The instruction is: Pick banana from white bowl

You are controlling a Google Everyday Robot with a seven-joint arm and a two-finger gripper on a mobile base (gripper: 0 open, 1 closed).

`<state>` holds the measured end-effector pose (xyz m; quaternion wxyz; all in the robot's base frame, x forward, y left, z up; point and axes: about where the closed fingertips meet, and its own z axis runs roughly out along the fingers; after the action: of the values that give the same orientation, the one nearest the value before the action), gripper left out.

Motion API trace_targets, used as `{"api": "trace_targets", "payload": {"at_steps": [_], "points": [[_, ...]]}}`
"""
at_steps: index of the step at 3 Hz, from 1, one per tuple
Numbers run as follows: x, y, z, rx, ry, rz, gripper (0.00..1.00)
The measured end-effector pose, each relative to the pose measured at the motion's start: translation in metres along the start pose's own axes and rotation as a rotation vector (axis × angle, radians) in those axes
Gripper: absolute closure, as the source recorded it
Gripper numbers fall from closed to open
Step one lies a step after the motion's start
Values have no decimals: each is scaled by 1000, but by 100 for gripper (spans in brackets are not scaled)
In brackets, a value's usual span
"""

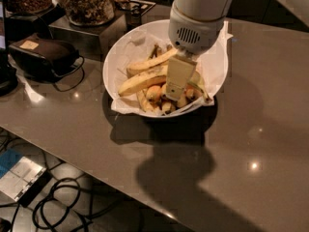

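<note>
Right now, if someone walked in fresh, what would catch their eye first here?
First, the white arm coming down from the top, its gripper low inside the white bowl in the middle of the grey table. Next, the yellow fruit in that bowl, above all the banana, long and speckled, lying just left of the gripper. Behind the bowl, at the top left, stands a glass jar of brown bits.
</note>
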<state>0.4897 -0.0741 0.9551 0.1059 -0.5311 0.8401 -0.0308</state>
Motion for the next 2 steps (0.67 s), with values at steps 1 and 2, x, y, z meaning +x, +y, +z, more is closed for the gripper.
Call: {"api": "trace_targets", "payload": {"at_steps": [1, 2], "points": [[-4, -3, 1, 4, 4, -2, 26], [-7, -9, 1, 6, 5, 2, 27]]}}
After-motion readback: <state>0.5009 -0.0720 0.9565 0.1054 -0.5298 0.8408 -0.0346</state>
